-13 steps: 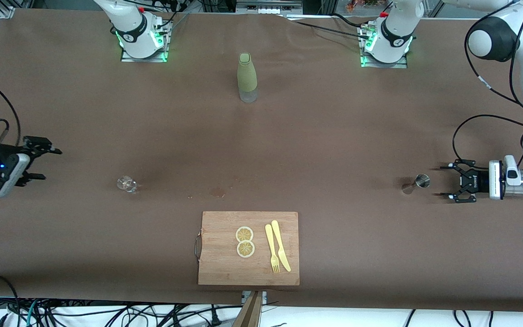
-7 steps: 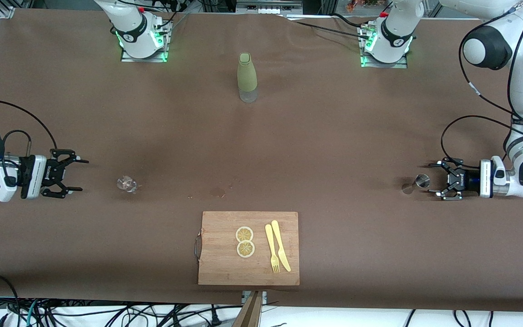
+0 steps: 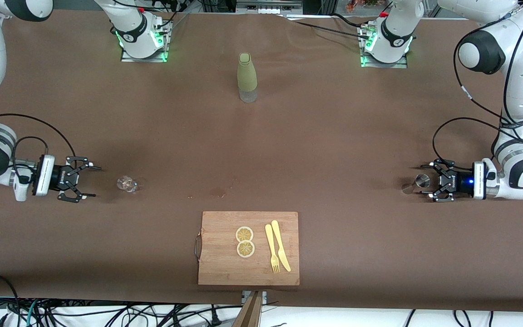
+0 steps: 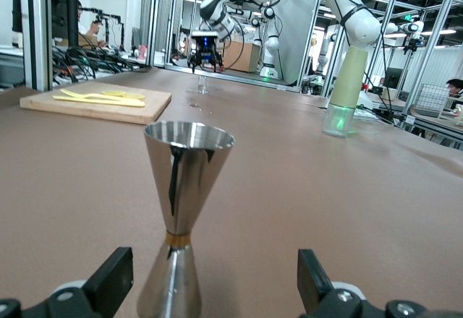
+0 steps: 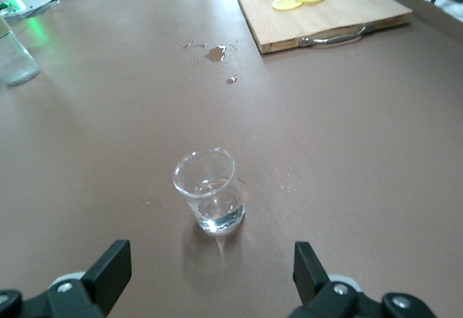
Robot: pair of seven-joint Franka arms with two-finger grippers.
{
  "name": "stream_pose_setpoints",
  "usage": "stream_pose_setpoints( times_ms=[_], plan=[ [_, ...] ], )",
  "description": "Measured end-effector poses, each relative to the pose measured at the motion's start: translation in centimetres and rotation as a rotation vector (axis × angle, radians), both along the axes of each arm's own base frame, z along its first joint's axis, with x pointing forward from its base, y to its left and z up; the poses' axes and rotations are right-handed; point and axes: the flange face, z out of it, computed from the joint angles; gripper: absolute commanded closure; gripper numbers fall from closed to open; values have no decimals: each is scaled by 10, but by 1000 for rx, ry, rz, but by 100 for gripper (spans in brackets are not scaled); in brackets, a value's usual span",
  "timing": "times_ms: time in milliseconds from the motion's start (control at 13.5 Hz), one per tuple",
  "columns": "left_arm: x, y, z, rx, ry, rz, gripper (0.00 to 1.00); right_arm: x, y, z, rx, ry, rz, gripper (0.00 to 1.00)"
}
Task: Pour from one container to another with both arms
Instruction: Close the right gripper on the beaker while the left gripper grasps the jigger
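Fingers apart on both grippers, nothing held; left gripper low at the table, its fingers either side of the upright steel jigger, not touching. Right gripper low, near the small clear glass, pointing at it. Cutting board nearer the camera than the glass, green bottle farther

both white arms reach low over the table, left wrist near level, right wrist tilted down and grippers pointing toward each other (inward, toward the table's middle). the left gripper at the left arm's end has its fingers spread wide; the right gripper likewise has its fingers apart, holding nothing.
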Motion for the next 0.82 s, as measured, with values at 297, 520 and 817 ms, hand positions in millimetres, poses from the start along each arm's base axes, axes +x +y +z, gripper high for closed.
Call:
stream_pose_setpoints(
  times_ms=[297,520,817],
  plan=[
    [8,-7,-3,-11,-79,26,0,-4,7,-37,82,-57,-14,0],
    [12,-14,-5,-29,-96,35,1,-6,16,-49,114,-67,-2,0],
    [13,-17,-5,-31,-100,32,9,-7,33,-58,177,-62,19,0]
  ],
)
